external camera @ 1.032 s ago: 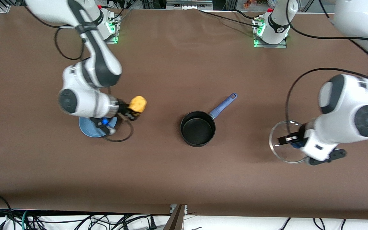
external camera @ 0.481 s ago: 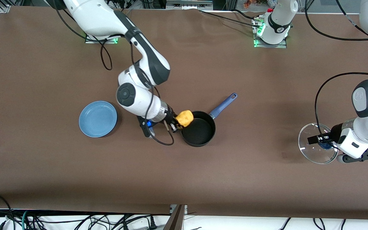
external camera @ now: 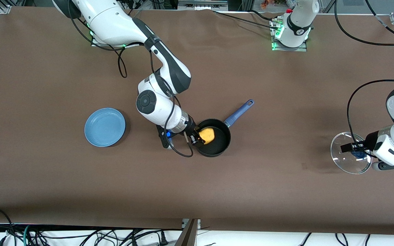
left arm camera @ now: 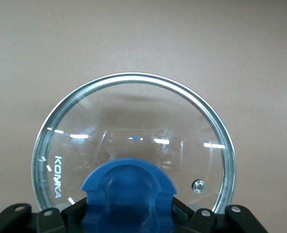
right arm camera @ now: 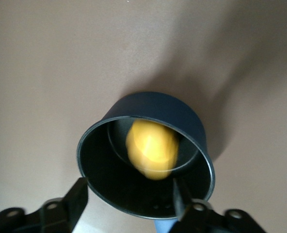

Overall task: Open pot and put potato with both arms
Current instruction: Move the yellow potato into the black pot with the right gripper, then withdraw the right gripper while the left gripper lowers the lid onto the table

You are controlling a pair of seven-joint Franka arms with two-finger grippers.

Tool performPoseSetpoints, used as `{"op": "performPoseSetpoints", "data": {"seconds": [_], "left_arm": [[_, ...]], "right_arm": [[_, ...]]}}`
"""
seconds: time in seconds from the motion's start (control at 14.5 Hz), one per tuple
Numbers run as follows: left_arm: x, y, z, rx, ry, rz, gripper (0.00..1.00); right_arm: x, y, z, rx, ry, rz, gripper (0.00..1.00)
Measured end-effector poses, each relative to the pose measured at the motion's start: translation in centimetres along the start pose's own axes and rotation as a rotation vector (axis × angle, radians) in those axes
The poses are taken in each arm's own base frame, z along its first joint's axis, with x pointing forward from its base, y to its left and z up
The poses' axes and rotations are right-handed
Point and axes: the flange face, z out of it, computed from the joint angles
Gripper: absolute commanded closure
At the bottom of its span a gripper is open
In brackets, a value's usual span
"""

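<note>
Right gripper over pot rim, fingers spread – potato inside the pot. Left gripper toward the left arm's end of the table, fingers pinching lid knob.

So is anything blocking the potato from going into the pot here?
Nothing visible does. The lid is off, held by the left gripper toward the left arm's end of the table. The potato is within the open pot rim, at the open right gripper.
</note>
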Motion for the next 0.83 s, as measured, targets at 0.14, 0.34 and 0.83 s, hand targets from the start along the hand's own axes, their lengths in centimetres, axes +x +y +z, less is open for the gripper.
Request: {"op": "performPoseSetpoints", "data": {"seconds": [0.14, 0.34, 0.83], "left_arm": [[-1.0, 0.4, 2.7, -0.004, -0.012, 0.008, 0.68], [-2.2, 1.2, 5.1, -0.008, -0.029, 0.012, 0.68], [-7.4, 3.8, 10.5, -0.013, 0.033, -0.001, 0.7]], "right_arm": [[0.3, -0.3, -0.4, 0.006, 0.001, 0.002, 0.01], [1.7, -0.7, -1.7, -0.025, 0.01, 0.001, 0.01], [9.6, -0.4, -14.8, -0.191, 0.05, -0.341, 0.01]]}}
